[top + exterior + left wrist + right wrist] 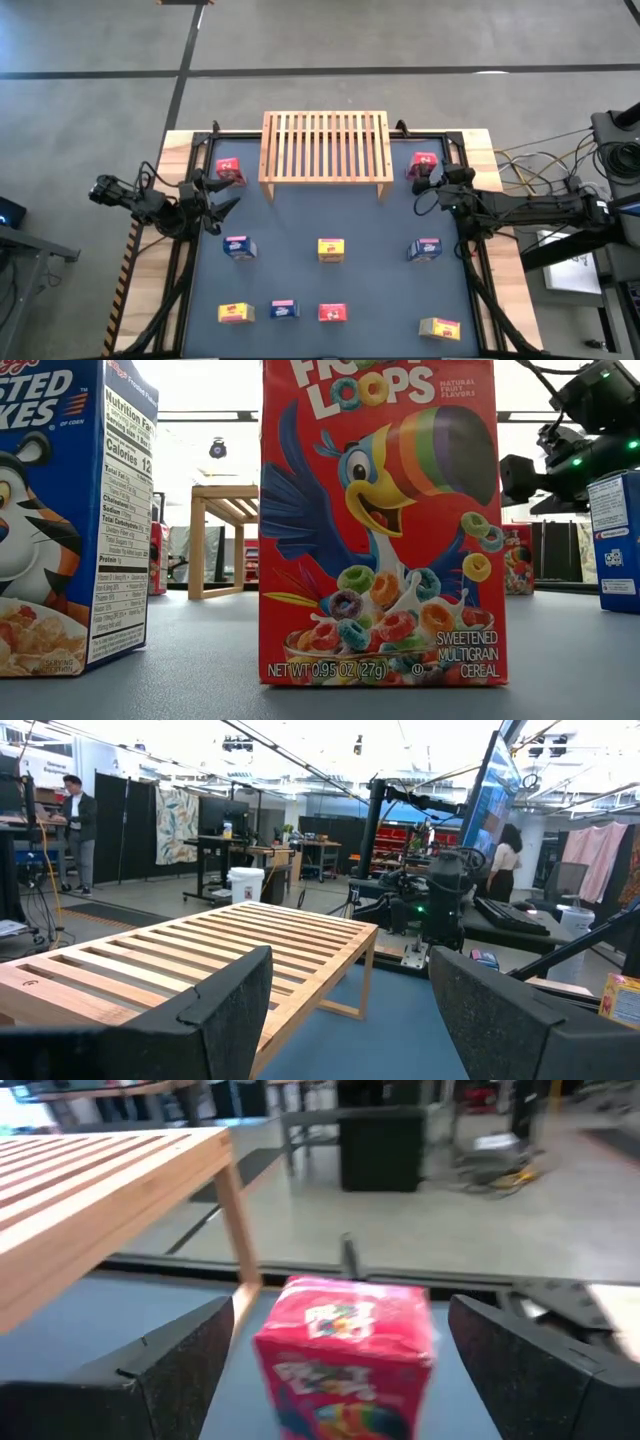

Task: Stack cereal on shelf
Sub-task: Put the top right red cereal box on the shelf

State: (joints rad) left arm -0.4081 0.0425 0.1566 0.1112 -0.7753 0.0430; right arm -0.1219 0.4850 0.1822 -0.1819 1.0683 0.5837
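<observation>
My right gripper (419, 186) hangs at the right rear of the dark mat, just short of a red Froot Loops box (423, 164) that stands upright beside the right legs of the slatted wooden shelf (325, 143). In my right wrist view that red box (345, 1355) sits squarely between my two dark fingers (165, 1365), which are spread wide with a gap on each side, touching nothing. My left gripper (222, 190) waits at the left rear with its fingers (225, 1010) parted too and empty, pointing at the shelf (190, 960); a second red box (230, 171) stands just beside it. The shelf top is bare. Other cereal boxes stand scattered on the mat nearer the front: blue (238, 247), yellow (331, 249), blue (425, 249), then yellow (234, 313), blue (284, 309), red (332, 313) and yellow (440, 327)
</observation>
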